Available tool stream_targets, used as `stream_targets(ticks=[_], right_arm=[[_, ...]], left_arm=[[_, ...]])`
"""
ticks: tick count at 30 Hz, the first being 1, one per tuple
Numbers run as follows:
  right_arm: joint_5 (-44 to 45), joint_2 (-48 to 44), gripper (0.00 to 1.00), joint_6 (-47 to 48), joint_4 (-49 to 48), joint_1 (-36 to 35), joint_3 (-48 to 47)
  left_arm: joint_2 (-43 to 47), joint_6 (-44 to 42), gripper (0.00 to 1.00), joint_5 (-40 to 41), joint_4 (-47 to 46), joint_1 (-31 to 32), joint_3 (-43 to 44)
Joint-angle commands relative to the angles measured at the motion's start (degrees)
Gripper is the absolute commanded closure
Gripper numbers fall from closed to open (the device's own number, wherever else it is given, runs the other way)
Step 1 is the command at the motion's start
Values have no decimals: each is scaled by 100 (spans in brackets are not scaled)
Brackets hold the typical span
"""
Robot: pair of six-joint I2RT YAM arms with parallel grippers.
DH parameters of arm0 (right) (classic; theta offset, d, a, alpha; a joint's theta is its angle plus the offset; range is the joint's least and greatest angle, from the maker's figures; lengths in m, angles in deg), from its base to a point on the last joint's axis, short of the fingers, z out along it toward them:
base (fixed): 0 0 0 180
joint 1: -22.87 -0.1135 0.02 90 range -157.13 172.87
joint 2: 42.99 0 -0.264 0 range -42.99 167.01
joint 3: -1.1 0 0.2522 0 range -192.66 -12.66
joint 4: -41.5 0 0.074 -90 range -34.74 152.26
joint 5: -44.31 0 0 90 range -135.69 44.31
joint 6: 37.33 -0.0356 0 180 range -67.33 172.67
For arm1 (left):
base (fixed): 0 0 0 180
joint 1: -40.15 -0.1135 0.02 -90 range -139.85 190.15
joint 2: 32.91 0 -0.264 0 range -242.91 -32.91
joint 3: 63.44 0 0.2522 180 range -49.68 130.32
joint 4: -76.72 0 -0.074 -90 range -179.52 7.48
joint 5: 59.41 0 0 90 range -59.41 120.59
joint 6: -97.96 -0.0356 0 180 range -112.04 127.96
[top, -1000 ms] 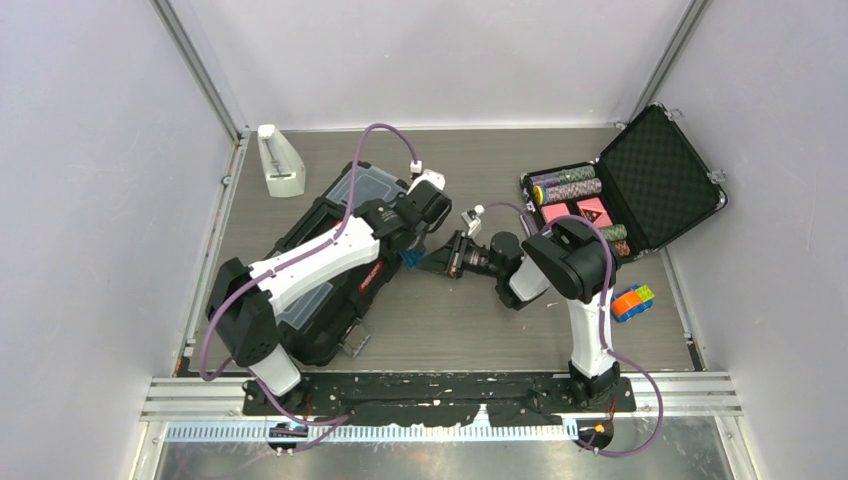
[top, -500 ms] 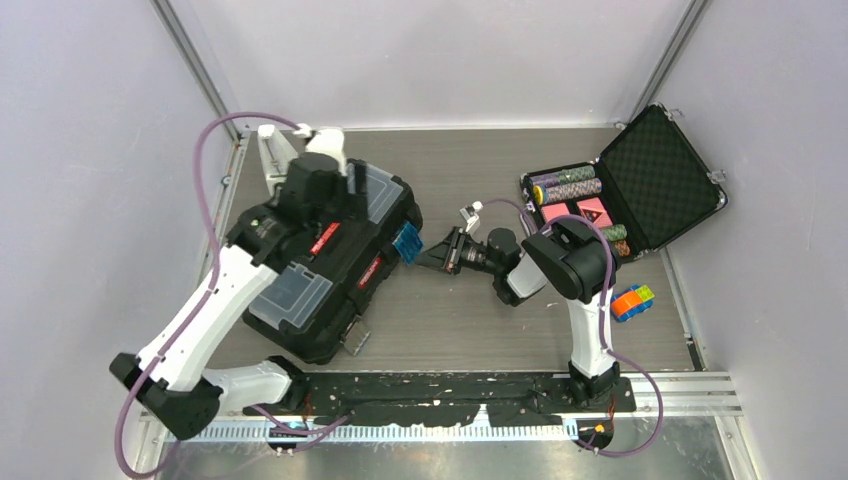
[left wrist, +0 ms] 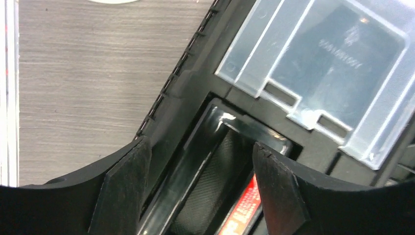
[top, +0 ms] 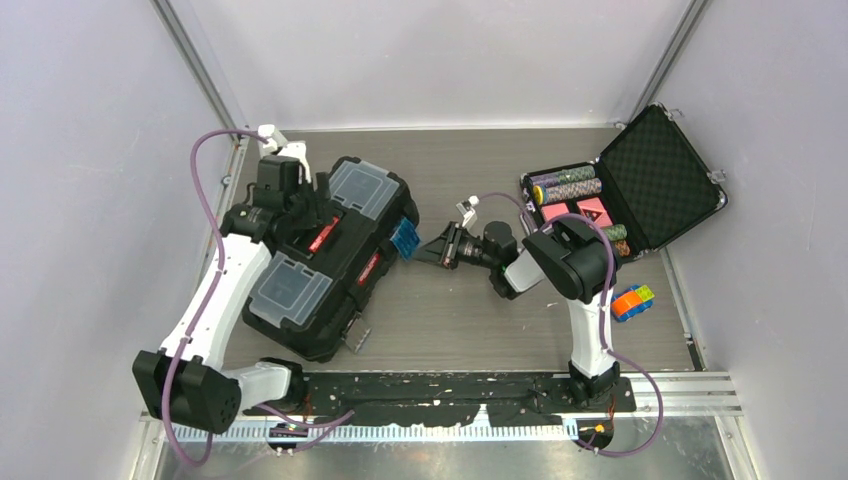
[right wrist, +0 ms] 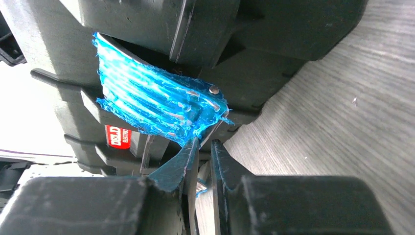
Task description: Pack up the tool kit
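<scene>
Counting now: one toolbox [top: 320,265], two clear lids [top: 362,188] on it, one blue latch [top: 404,240] showing; one open case [top: 650,175] at two o'clock, one coloured cube [top: 632,301] at four.

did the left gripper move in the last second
Yes. The left gripper swung left across the large black plastic toolbox lid, away from the open foam-lined black chip case on the right.

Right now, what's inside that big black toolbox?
The toolbox is closed, so its inside is hidden. Only its two clear lid compartments show, and no contents are discernible in them.
</scene>
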State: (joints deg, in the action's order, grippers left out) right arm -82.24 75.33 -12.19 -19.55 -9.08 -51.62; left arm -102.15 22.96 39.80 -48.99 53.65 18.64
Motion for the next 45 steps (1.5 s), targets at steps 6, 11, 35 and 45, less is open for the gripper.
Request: stream_targets(ticks=[6,11,35,45], right_arm=[[838,407,81,635,1313,-275,-1185],[920,677,84,914,1938,-432,-1750],[-62,-1235,44,1541,2248,-225,-185],[-208,-1889,26,1426,1402,-51,761]], left_arm=[[-345,256,29,-1796,-143,39,-1295],[-364,406,29,-2042,-373,324,-1694],[-979,1490,29,-2203,-1374,987,-1094],[-2220,1237,28,-1830,-979,1083,1058]])
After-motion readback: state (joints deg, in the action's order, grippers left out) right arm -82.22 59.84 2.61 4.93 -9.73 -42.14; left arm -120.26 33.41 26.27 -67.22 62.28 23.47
